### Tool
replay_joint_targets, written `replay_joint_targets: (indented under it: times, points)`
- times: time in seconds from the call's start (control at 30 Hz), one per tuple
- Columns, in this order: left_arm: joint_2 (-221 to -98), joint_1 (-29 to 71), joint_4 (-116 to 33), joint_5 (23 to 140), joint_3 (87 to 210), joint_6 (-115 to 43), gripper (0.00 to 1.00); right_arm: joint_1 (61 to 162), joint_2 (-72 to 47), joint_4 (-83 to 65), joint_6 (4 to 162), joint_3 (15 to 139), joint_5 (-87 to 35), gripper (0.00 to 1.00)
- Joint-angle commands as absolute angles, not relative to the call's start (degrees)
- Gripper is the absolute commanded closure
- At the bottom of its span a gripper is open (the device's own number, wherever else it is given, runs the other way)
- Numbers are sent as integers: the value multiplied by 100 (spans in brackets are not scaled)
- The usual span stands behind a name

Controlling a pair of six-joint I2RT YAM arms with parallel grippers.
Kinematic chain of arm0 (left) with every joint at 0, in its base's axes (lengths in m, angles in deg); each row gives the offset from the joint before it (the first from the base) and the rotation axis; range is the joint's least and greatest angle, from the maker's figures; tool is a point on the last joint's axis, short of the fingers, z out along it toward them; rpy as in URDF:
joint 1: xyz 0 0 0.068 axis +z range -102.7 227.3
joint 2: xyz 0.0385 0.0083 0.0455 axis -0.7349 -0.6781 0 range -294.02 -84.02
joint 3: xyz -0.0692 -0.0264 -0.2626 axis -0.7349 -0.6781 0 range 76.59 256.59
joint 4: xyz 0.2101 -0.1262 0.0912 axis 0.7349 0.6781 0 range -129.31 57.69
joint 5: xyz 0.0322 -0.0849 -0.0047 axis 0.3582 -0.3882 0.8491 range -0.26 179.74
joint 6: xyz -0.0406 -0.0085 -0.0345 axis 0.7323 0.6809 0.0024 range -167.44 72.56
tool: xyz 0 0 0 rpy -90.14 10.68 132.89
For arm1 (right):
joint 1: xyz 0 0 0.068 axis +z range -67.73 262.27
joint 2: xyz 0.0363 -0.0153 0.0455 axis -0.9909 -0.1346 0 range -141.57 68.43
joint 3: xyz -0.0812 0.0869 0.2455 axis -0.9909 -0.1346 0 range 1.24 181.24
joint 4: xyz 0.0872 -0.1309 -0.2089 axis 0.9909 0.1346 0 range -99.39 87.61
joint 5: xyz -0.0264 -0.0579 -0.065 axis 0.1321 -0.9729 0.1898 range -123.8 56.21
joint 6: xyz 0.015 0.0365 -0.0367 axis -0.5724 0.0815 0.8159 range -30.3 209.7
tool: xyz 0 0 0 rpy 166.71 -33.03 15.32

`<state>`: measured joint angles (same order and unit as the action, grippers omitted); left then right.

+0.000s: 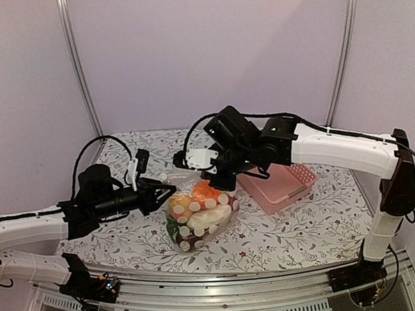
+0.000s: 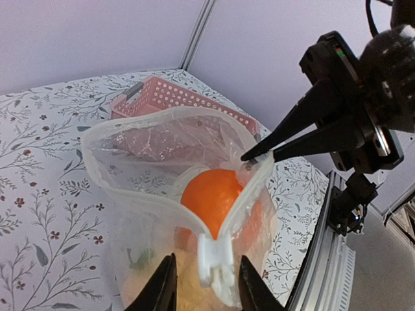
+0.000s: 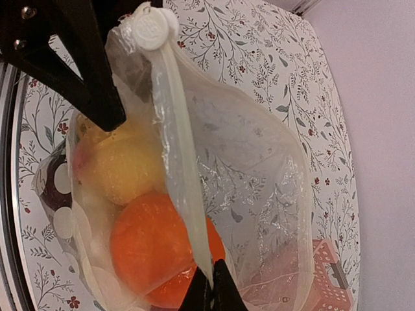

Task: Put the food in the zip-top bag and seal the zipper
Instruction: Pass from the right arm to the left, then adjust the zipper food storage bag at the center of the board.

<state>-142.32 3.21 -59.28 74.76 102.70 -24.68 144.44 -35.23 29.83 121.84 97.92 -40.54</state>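
Top external view is showing the zip-top bag [image 1: 218, 221] held upright over the flowered worktop [image 1: 309, 227] between my two arms, with the food [image 1: 193, 212] inside it and the pink basket [image 1: 282, 186] just beside it on the right. My right gripper [image 3: 211, 288] is pinching the zipper [image 3: 178, 149] at one end of the mouth, clenched tight on the strip. My left gripper [image 2: 206, 285] is straddling the white slider [image 2: 214, 262] at the other end; whether its fingers are pressing on it or standing just off it, I cannot tell. The mouth is gaping open between the two ends, and an orange piece [image 2: 211, 194] and a yellow piece [image 3: 126, 172] are sitting just under it.
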Motion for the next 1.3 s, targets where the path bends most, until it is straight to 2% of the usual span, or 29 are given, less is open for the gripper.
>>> replay_joint_targets:
  times: [0.0,0.07,0.13,0.2,0.23,0.3,0.37,0.43,0.6,0.77,1.03,1.27]
  points:
    - [-14177,291,-6082,7799,10243,-2504,73,14398,-3646,2928,12099,9959,-4115,97]
    - [-14208,313,-6099,7857,10243,-2520,75,14381,-3628,2928,12090,9958,-4094,97]
    - [-14278,326,-6138,7888,10257,-2535,83,14366,-3625,2928,12081,9957,-4087,95]
    - [-14352,351,-6238,7916,10251,-2538,86,14357,-3625,2936,12081,9946,-4094,92]
    - [-14386,365,-6308,7907,10247,-2555,89,14349,-3617,2955,12088,9949,-4104,88]
    - [-14409,391,-6364,7906,10296,-2636,99,14289,-3572,2988,12128,9950,-4193,73]
    - [-14358,410,-6339,7847,10397,-2805,100,14106,-3431,3002,12176,9976,-4141,61]
    - [-14292,425,-6258,7750,10546,-3049,100,13850,-3272,3019,12208,10102,-3926,55]
    - [-14283,432,-5763,7440,11027,-3796,100,13597,-3052,3173,12445,10444,-3455,54]
    - [-14368,426,-5134,7157,11564,-4258,100,13597,-3046,3608,12487,10956,-2291,51]
    - [-14754,353,-3837,6896,12555,-5185,100,13612,-2833,3753,12955,11050,-629,42]
    - [-15033,348,-3529,6424,12631,-5381,100,13654,-3181,3796,13123,11166,-355,43]
